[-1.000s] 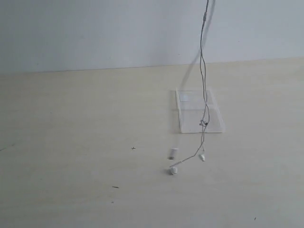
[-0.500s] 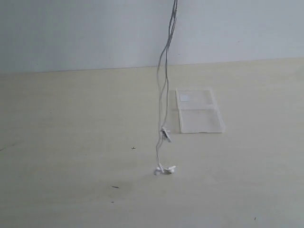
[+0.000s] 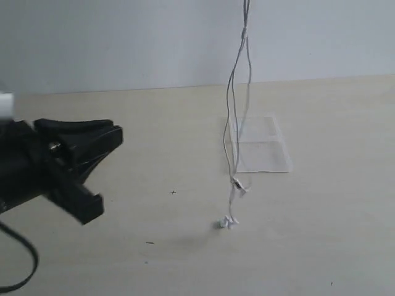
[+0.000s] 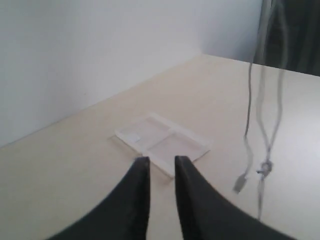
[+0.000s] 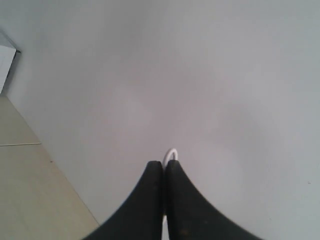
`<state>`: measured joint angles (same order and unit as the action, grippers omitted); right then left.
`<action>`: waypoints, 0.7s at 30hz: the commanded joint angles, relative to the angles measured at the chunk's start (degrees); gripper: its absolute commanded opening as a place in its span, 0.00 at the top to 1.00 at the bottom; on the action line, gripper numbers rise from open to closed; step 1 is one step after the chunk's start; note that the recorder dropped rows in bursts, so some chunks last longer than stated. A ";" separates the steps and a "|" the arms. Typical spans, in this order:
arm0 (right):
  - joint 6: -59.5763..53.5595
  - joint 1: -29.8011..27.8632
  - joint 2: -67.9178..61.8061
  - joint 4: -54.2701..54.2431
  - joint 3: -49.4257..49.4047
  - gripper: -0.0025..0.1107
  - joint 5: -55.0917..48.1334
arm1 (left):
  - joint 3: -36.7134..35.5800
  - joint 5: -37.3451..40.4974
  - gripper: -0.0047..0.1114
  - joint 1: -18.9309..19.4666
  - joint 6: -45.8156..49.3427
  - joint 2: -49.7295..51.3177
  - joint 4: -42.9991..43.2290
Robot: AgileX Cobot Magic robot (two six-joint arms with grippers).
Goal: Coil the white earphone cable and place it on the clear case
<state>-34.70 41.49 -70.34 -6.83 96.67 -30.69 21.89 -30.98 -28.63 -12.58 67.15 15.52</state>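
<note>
The left gripper [image 3: 116, 137] hangs over the left side of the table [image 3: 123, 265], its dark fingers [image 4: 140, 185] slightly parted with nothing between them. A black lead [image 3: 28, 265] trails below its body in the exterior view. The right gripper [image 5: 164, 164] is out of the exterior view, above its top edge. Its wrist view shows the jaws pressed together, facing the pale wall [image 3: 123, 43], with a small white loop of the white earphone cable [image 3: 237, 184] poking out at the tips, so it is clenched on the cable.

Around them there is little: light tabletop, a few tiny dark specks [image 3: 173, 192] between the left gripper and the cable, and the plain wall behind.

The cable drops from the top of the exterior view in two loose strands that meet at a small knot low down. Its earbuds [image 3: 227, 222] are bunched together, touching the table. The strands pass in front of the left edge of the clear case [image 3: 262, 148], which lies flat and open on the table, behind and to the right of the earbuds. The cable is well apart from the left gripper, to its right. In the left wrist view the case [image 4: 162, 140] lies just ahead of the fingertips, with the cable [image 4: 264, 167] hanging beyond and beside it.
</note>
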 commanded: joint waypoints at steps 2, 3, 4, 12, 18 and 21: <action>0.18 -0.15 -0.21 -0.13 0.44 0.98 -0.33 | 7.92 -2.32 0.48 -0.49 -11.87 9.92 5.57; 0.18 -0.15 -0.21 -0.13 0.44 0.98 -0.33 | 8.84 -2.32 0.43 -0.73 -13.74 10.94 6.17; 0.18 -0.15 -0.21 -0.13 0.44 0.98 -0.33 | 10.02 -2.43 0.37 -0.82 -16.13 12.20 7.40; 0.18 -0.15 -0.21 -0.02 0.44 0.98 0.80 | 15.13 -5.38 0.30 -2.81 -25.57 17.45 16.09; 0.18 -0.15 -0.21 0.95 0.44 0.98 0.55 | 18.32 -5.52 0.30 -5.67 -25.09 19.87 17.16; 0.18 -0.15 -0.21 1.58 0.44 0.98 0.55 | 19.35 -5.52 0.30 -6.79 -25.09 20.44 17.34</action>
<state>-34.70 41.49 -70.34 -6.05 96.67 -30.59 40.12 -35.55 -34.26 -37.12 87.02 32.44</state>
